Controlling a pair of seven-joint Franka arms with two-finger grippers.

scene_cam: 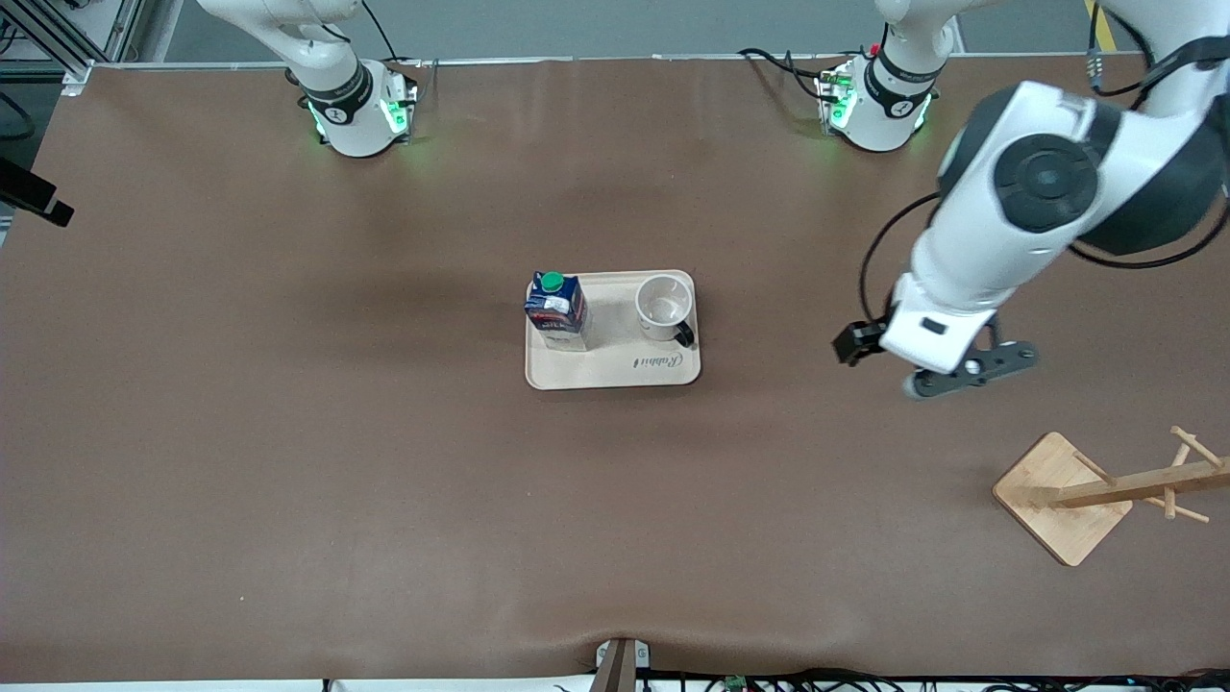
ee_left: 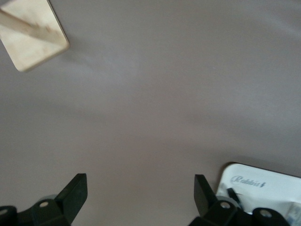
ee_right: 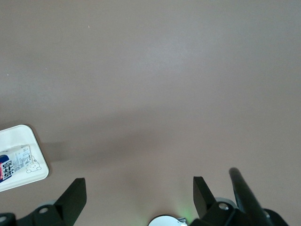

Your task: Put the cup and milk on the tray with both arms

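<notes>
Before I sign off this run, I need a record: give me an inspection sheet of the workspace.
Surface: brown table, bare apart from the items below.
Job's things: milk and cup both stand upright on the tray, apart from each other.
Clutter: wooden rack near the left arm's end of the table.
Grippers: left gripper open, empty, over bare table between tray and rack; right gripper open, empty, over bare table.
Cables: black cables at the left arm's base and along the table edge nearest the camera.
Surroundings: grey floor with a yellow stripe beyond the table's far edge, metal frame at the far left.
</notes>
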